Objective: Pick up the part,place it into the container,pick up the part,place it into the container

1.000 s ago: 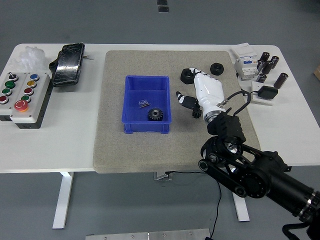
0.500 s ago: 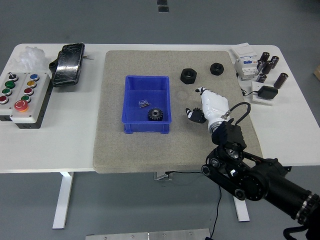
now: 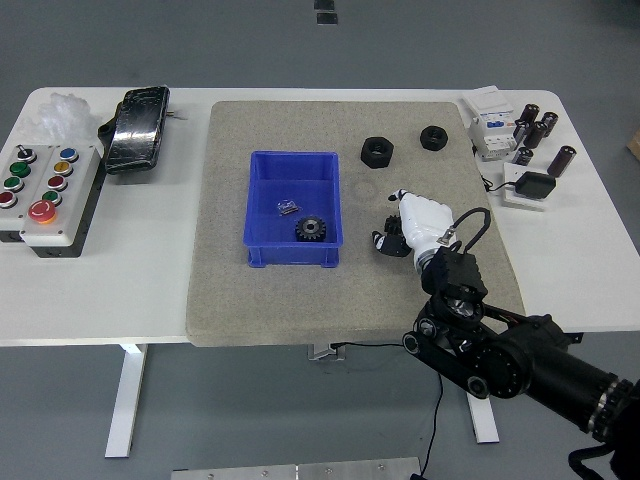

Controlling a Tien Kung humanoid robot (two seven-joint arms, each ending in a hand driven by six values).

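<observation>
The right hand [image 3: 400,232] sits low over the mat [image 3: 270,300], just right of the blue bin [image 3: 294,208]; its dark fingers [image 3: 386,240] look curled, with a small black gear between them. One gear [image 3: 311,229] already lies in the bin beside a small metal bit [image 3: 287,207]; two black nuts [image 3: 379,151] [image 3: 433,135] wait near the mat's far edge, well apart from the hand. If a part is held, the hand should clear the bin's right wall, centre over the floor, then release low so nothing bounces out; if not, the gear between the fingers is the likely target. The left arm is out of view.
</observation>
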